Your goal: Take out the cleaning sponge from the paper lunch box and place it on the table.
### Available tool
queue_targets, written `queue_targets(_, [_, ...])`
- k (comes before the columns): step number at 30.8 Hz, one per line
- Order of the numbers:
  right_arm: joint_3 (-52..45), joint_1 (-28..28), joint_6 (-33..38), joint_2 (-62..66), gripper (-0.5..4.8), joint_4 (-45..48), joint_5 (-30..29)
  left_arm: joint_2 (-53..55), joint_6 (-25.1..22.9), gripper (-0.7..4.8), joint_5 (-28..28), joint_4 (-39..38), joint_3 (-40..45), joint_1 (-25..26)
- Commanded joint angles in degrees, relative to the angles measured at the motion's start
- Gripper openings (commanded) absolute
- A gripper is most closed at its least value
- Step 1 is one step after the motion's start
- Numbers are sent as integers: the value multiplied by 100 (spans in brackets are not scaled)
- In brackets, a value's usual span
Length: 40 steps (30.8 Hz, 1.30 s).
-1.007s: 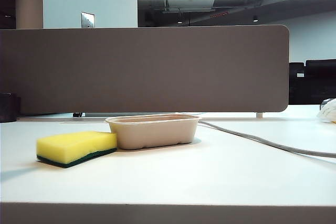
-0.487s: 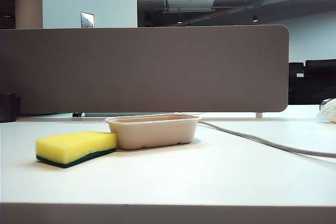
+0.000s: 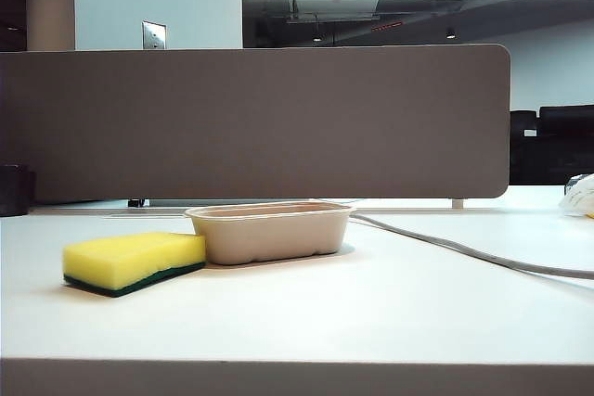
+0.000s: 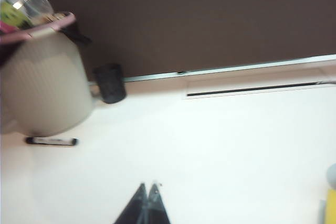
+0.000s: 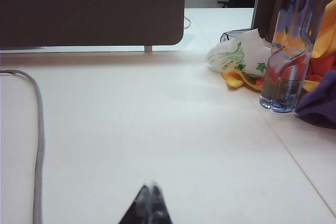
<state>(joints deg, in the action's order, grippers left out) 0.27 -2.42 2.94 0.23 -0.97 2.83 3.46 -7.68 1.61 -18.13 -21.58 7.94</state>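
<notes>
A white table (image 3: 390,303) backed by a grey-brown divider panel (image 3: 260,122) fills the exterior view, with no arm showing in it. Across the last second almost nothing there has changed: the cleaning sponge (image 3: 133,261) already lay on the table outside the paper lunch box (image 3: 271,232), and a faint shadow at the table's left edge is now gone. By my judgement the task is done.

The sponge lies flat, green layer down, just left of the box and apparently touching its end, nearer the front edge. Its long axis runs roughly along that edge, slightly skewed.

The left gripper (image 4: 149,186) hangs over bare table near a black pot (image 4: 110,82), fingers together and empty. The right gripper (image 5: 151,185) is likewise closed, near a grey cable (image 5: 38,129).
</notes>
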Motion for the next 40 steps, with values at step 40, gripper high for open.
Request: queue_targets(40, [7,2,2,0,-5,79,2,-330,872,-5,-286,1899,2116,-656])
